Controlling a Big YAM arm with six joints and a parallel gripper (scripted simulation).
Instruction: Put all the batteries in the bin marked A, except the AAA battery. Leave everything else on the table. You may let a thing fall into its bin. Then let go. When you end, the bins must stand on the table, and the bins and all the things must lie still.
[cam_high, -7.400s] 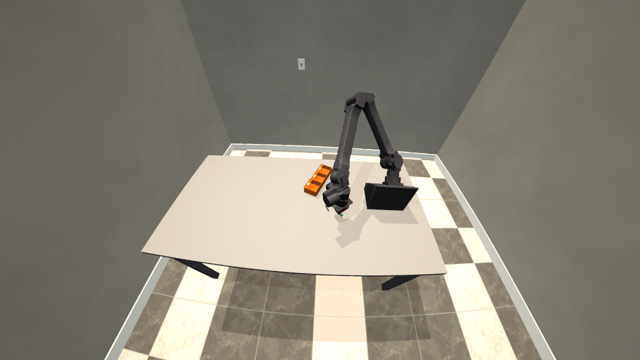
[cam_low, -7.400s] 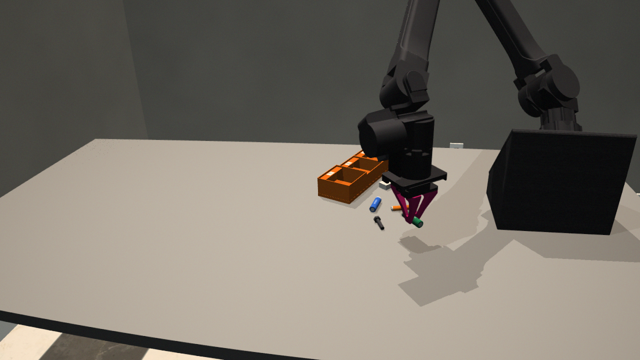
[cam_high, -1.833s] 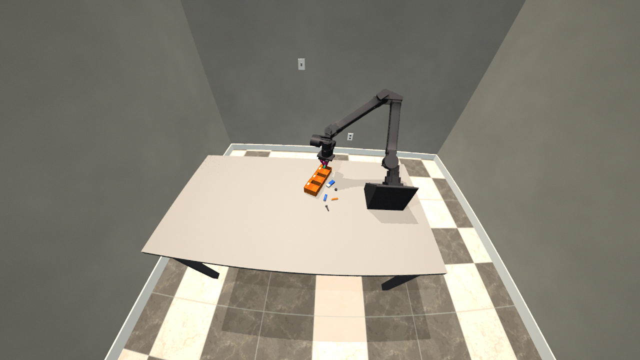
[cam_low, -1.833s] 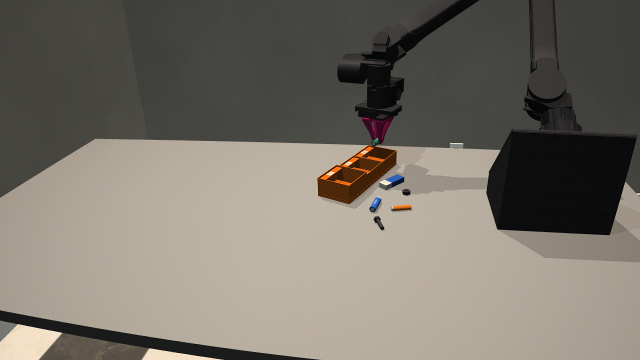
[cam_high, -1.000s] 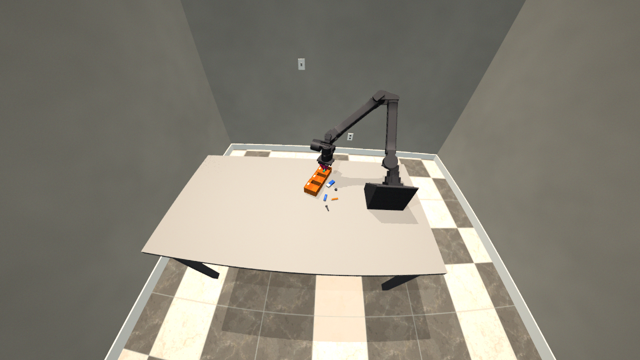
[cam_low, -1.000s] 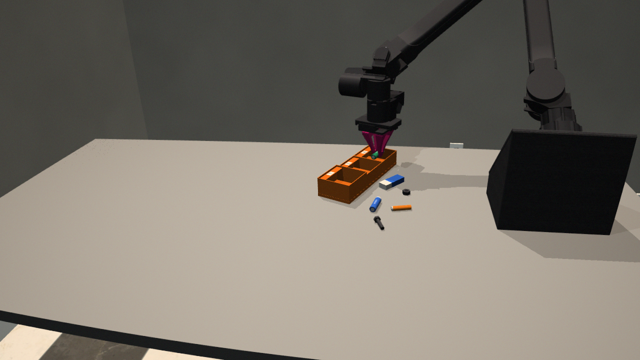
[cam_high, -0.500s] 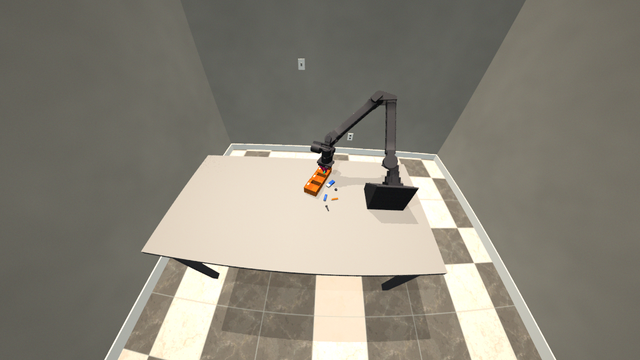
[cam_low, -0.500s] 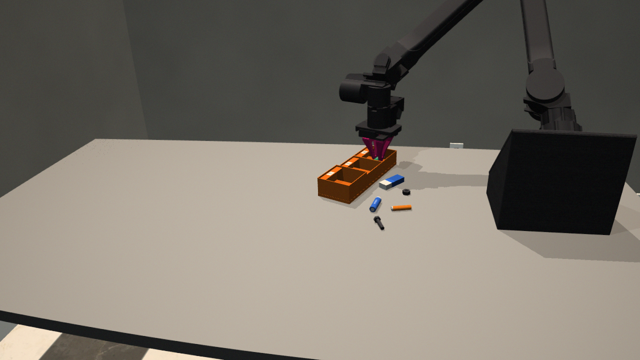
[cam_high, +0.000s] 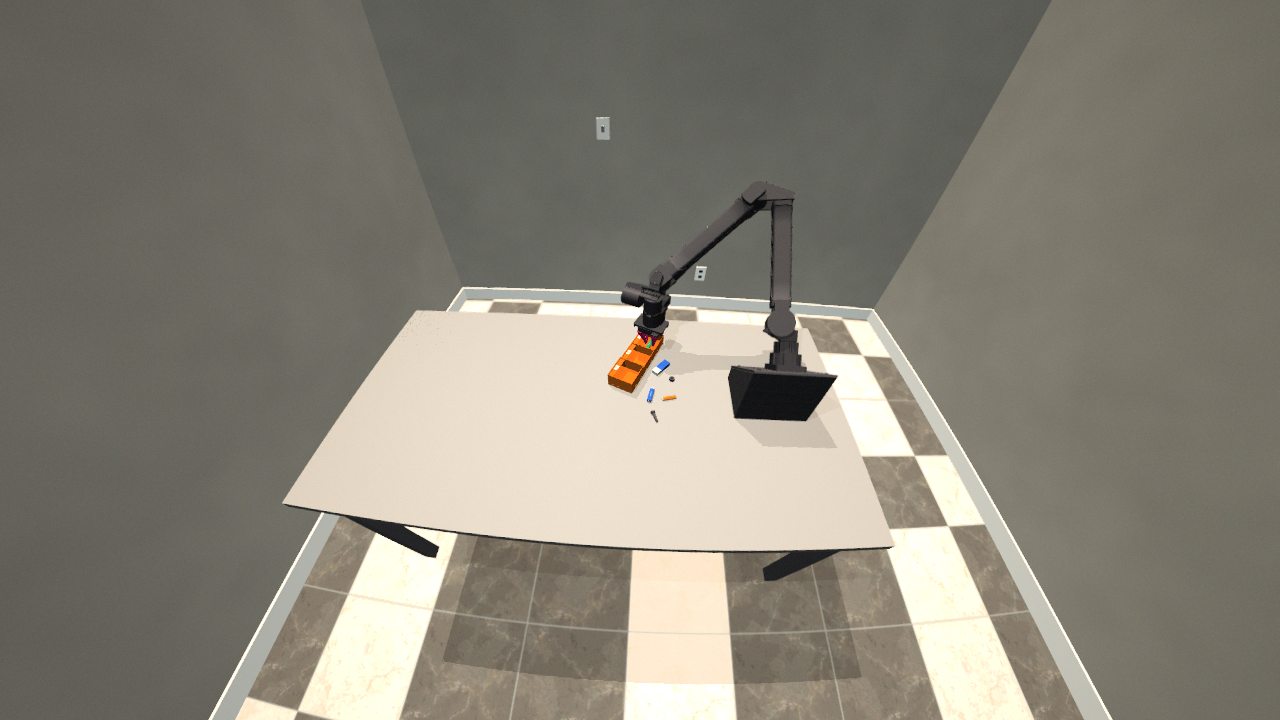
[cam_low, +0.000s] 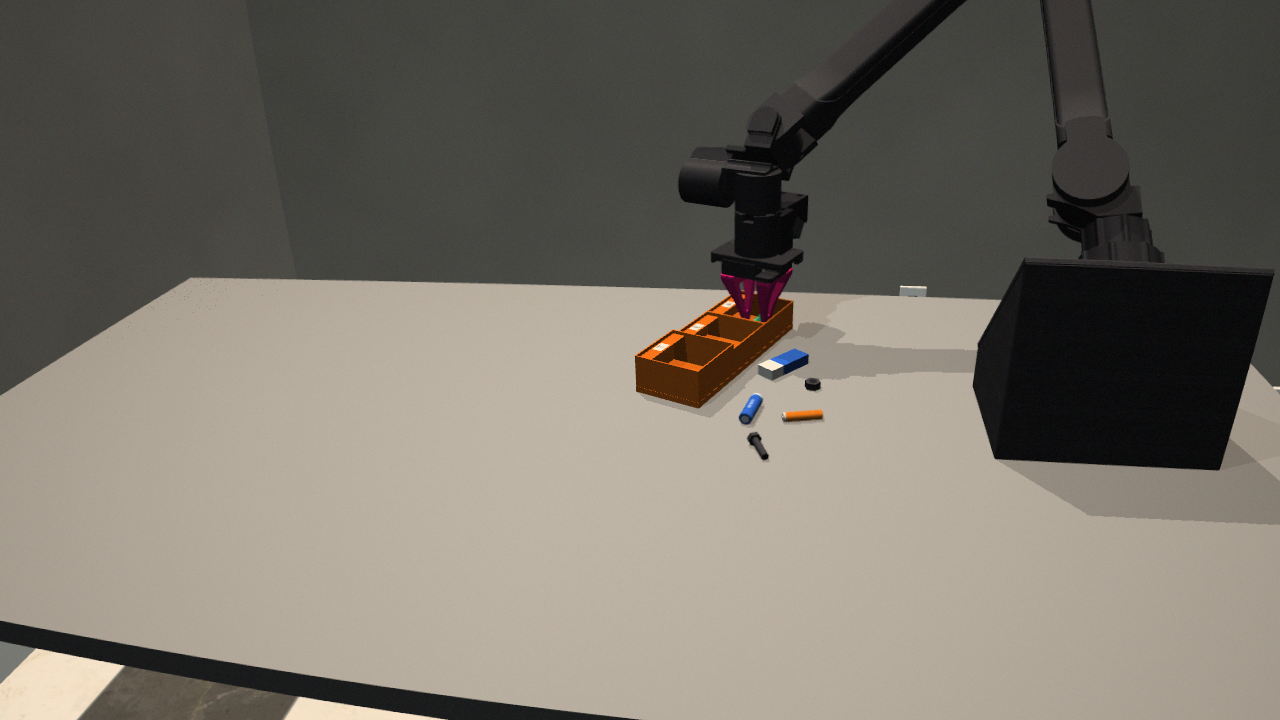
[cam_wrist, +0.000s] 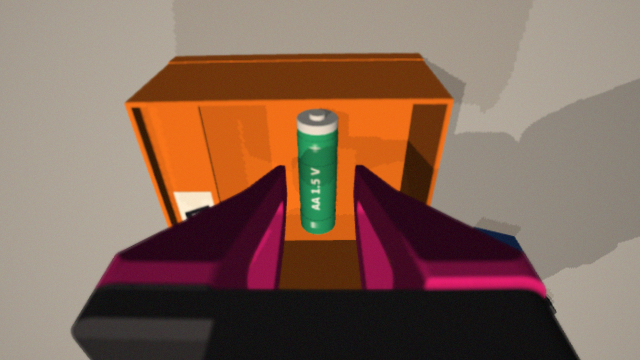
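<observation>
From above, we have the gripper (cam_high: 646, 338) low over the end bin (cam_high: 642, 348). From the side, we should lift straight up, clear of the walls. At the wrist, the fingers stand apart, released; the green battery (cam_wrist: 316, 172) lies inside the bin.

A slim matte-black arm (cam_low: 859, 62) with rounded joints rises from a boxy black base (cam_low: 1118, 367); its claw (cam_wrist: 320, 200) has wedge-shaped magenta fingers.
</observation>
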